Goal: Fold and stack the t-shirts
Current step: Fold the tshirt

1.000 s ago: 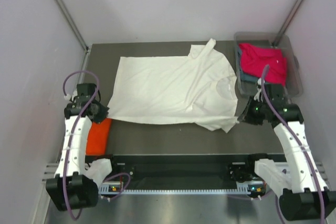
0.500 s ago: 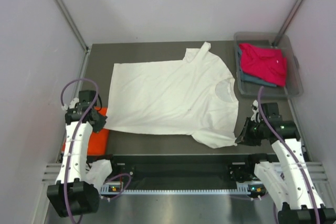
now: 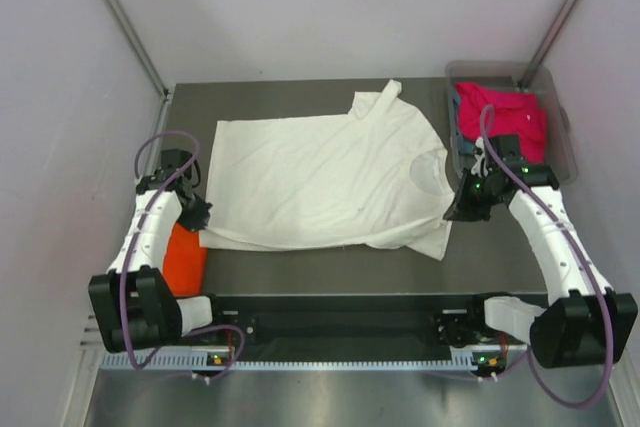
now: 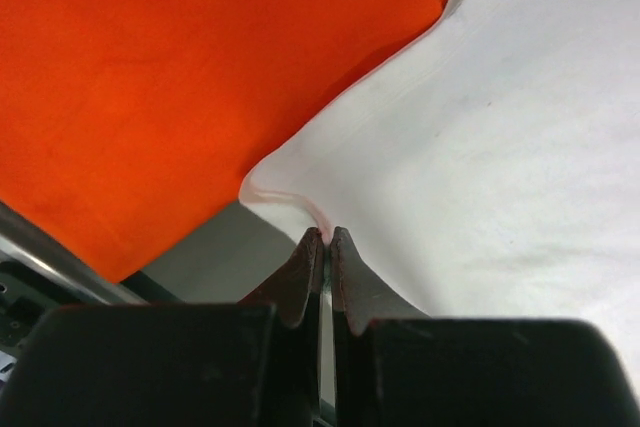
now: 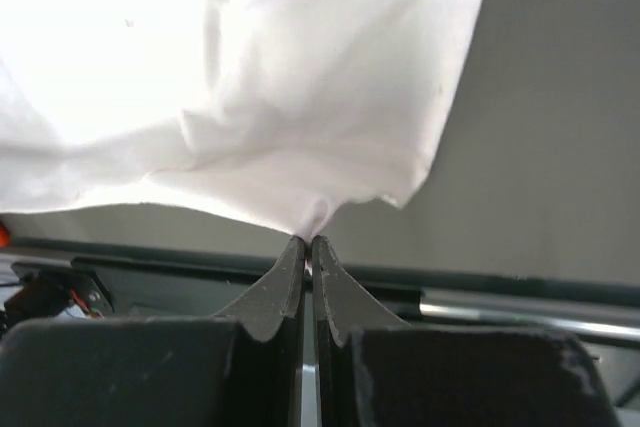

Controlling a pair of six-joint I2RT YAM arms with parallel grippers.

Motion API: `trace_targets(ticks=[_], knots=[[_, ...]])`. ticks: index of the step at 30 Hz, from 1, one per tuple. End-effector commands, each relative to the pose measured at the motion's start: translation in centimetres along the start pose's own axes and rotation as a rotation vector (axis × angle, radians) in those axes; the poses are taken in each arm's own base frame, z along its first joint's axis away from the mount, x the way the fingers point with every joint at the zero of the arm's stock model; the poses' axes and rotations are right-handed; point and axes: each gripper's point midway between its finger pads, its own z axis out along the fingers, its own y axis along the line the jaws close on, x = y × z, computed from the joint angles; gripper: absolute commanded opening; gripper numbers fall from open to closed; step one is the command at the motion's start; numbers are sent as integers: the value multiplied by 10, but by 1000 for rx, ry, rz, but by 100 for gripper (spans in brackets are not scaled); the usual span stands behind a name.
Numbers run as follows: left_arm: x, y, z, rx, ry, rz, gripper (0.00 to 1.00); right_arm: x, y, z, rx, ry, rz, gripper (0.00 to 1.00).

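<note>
The large cream-white t-shirt [image 3: 325,182] lies spread across the dark table, neck to the right. My left gripper [image 3: 200,219] is shut on its near-left hem corner [image 4: 290,197]. My right gripper [image 3: 455,212] is shut on the near-right sleeve edge [image 5: 330,197]. A folded orange t-shirt [image 3: 184,259] lies under the left arm; in the left wrist view the orange t-shirt [image 4: 170,77] sits beside the white corner. A magenta-pink t-shirt [image 3: 500,117] lies over a grey-blue one [image 3: 468,157] in the bin.
A clear plastic bin [image 3: 560,132] stands at the table's back right, next to my right arm. A white part of the left arm shows by its base. The table's front rail [image 3: 340,307] runs along the near edge.
Both grippers, still shut on the white shirt, pulled it toward the near edge half a second ago, then moved back away; the shirt now lies flatter and straighter.
</note>
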Motion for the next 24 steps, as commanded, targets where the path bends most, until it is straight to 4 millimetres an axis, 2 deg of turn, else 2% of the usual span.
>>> trace_targets(ticks=[1,2,6,11,17,24], knots=[[-24,-26,2,63,-49,6,0,-52,19,1,-23,-116,-69,0],[-27,-29,5,65,-53,5,0,-57,19,9,-14,-92,-76,0],[-34,-39,20,44,-38,23,0,-88,27,15,-6,-111,-97,0],[-44,-52,32,34,-31,30,0,-115,37,29,-13,-109,-104,0],[-53,-66,44,32,-22,32,0,-135,44,48,-23,-86,-108,0],[-56,-72,59,8,-5,32,0,-140,42,69,-10,-42,-111,0]])
